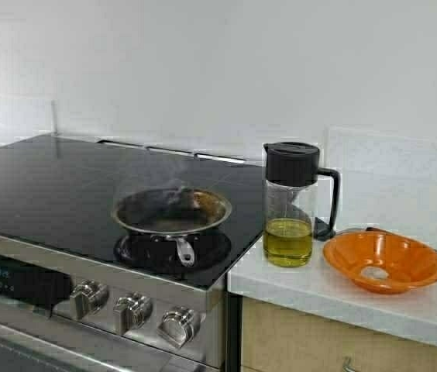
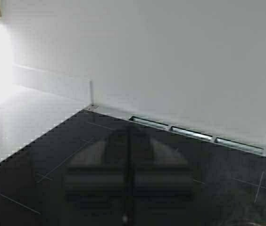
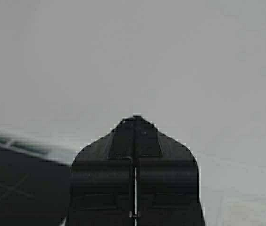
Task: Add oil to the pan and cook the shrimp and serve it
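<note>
Here both grippers, left point(image 2: 128, 181) & right point(image 3: 134, 188), have jaws clenched, holding nothing.

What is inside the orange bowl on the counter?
In the orange bowl lies one small pale piece, the shrimp, on the bottom near the front. Nothing else shows inside; the near wall hides a little of the floor.

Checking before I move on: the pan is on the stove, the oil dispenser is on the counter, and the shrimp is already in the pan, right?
Not quite. In the high view the shrimp lies in the orange bowl on the counter, not in the pan. The pan is on the stove, and the oil dispenser stands on the counter.
</note>
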You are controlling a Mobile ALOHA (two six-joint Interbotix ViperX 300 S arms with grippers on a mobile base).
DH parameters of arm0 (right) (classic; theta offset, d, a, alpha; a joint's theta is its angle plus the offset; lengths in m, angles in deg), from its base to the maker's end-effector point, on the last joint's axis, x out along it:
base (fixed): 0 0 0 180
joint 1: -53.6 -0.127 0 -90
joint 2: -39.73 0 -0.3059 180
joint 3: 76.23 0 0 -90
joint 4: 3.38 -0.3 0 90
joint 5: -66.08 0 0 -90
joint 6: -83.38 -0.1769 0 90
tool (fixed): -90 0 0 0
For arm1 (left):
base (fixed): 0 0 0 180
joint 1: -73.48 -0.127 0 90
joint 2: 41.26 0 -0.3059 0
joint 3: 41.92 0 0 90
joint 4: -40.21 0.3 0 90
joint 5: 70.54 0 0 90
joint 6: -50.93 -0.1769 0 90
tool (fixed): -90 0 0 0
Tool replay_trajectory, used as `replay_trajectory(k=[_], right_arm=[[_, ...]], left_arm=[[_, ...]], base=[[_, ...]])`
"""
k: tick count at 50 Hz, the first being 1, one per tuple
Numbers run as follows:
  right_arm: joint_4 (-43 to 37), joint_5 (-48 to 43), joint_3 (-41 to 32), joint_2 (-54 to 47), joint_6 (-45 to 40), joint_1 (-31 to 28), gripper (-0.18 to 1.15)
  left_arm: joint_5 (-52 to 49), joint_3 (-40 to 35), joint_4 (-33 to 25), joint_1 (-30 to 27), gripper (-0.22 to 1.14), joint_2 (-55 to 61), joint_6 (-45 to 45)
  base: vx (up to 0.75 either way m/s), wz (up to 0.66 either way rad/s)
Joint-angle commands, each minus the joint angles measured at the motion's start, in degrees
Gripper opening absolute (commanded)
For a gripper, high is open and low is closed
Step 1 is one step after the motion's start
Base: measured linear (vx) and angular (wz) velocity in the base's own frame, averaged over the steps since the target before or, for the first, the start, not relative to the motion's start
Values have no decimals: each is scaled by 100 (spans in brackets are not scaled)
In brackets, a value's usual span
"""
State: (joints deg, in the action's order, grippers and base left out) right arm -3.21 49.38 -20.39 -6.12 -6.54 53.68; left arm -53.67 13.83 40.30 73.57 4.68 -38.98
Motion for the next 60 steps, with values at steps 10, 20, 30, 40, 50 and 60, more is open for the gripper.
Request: replay_trajectory(k=[10, 20, 30, 40, 50, 60], right_arm=[[-53, 167, -97, -747, -369, -1371, 84], [-246, -694, -114, -2215, -352, -2065, 101], [-1239, -2039, 105, -3850, -352, -2602, 102], [-2733, -3797, 211, -5695, -272, -3507, 102], [-3929, -4579, 105, -7014, -290, -4201, 102], [-4148, -4729, -97, -7638, -325, -4333, 102]], left_arm=[[-149, 79, 35, 9, 4, -141, 18], [-158, 132, 35, 9, 3, -149, 44], [-167, 132, 35, 9, 3, -149, 53], [-167, 149, 35, 9, 3, -149, 53], [-167, 167, 35, 9, 3, -149, 62], [-185, 176, 35, 9, 3, -149, 62]], base=[[0, 0], [0, 0], [0, 0], [0, 0], [0, 0], [0, 0]])
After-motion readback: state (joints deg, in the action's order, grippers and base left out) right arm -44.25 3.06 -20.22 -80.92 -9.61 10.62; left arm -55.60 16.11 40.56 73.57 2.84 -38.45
